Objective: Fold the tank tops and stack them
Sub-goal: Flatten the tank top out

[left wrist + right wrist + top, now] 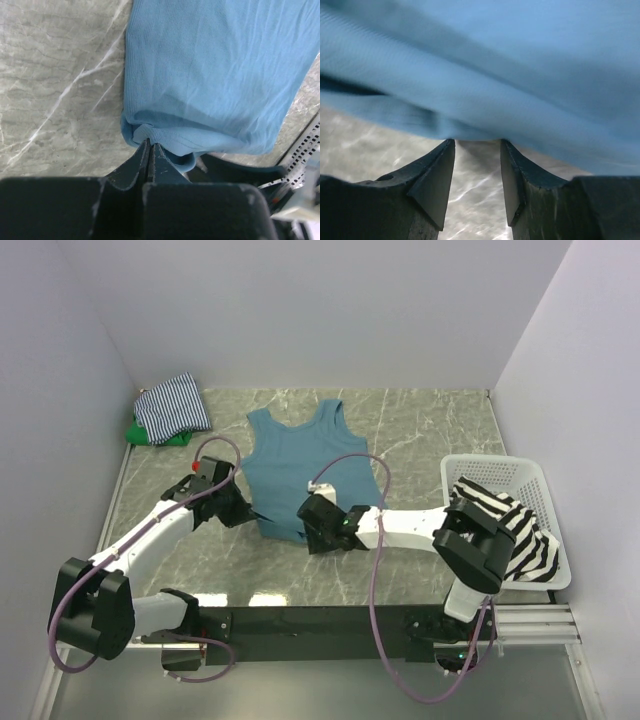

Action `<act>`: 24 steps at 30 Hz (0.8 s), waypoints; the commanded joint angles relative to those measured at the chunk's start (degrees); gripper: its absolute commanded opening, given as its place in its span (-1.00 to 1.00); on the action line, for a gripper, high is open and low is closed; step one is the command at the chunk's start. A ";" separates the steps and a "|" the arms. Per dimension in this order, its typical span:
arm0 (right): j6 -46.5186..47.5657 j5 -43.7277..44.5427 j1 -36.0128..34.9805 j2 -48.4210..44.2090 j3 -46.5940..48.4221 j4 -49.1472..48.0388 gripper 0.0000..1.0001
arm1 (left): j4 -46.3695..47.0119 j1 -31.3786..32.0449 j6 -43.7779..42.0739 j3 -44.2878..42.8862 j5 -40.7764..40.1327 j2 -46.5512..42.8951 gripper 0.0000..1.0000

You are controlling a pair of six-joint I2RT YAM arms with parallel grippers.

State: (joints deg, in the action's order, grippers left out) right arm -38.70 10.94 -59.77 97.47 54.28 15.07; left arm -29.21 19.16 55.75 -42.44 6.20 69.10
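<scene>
Marble-patterned worktop (430, 430), teal tank top (295, 465) flat at centre. Hem corner clamped in left gripper (150, 146); right gripper (477, 145) at the hem, jaws apart, nothing held. Presumably both corners must lift together for the fold.

The marbled table (430, 430) bears teal top (295, 465), striped top (172, 408) over green top (137, 431), and white basket (482, 460).

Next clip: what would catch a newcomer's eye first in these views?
A teal-blue tank top lies spread mid-table, both grippers at its near hem: the left gripper is shut on a corner, the right gripper open. A bold black-white striped top hangs over the white basket at right; a thin-striped top sits on a green top far left.
</scene>
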 commanded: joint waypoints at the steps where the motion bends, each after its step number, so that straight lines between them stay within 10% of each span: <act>1: -1.38 3.56 3.24 -2.63 -1.37 1.54 -0.02 | 1.61 -0.44 -1.34 -1.25 0.74 -0.19 -0.99; 24: 2.74 1.63 12.83 -6.95 0.12 6.46 0.03 | 4.34 -0.44 0.59 4.12 1.36 -0.28 -0.99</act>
State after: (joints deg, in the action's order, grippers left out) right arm -38.00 11.94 -48.01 90.37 52.34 20.27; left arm -27.03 18.94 56.29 -38.11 6.85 68.47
